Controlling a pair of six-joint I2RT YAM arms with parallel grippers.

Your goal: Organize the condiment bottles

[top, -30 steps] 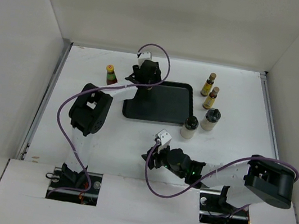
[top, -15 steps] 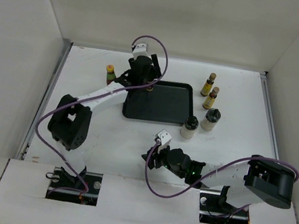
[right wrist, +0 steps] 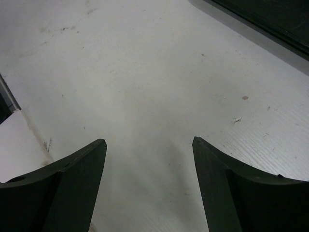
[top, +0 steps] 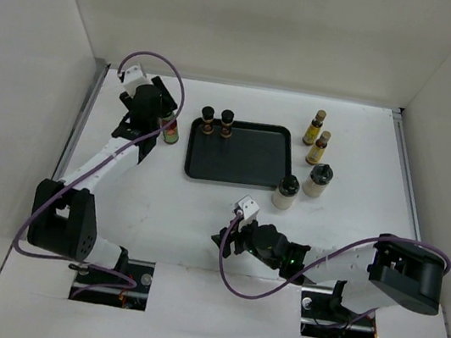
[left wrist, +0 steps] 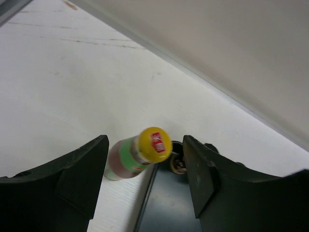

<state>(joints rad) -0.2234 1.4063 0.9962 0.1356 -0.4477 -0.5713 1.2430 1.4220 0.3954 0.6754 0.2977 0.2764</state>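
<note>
- Overhead, the tall red bottle with green label and yellow cap (top: 171, 130) stands upright on the white table (top: 160, 202), just left of the flat black rectangular tray (top: 248, 160).
- The left pincer (left wrist: 145, 141) is released, its fingers up above that bottle.
- Two short dark brown black-capped bottles (top: 207, 120) (top: 227, 122) stand side by side in the tray's far left corner.
- Two slim yellow-labelled brown-capped bottles (top: 314, 128) (top: 320, 148) and two squat pale dark-capped jars (top: 286, 192) (top: 319, 181) stand right of the tray.
- The right pincer (right wrist: 149, 145) is spread wide over the table, holding nothing.
</note>
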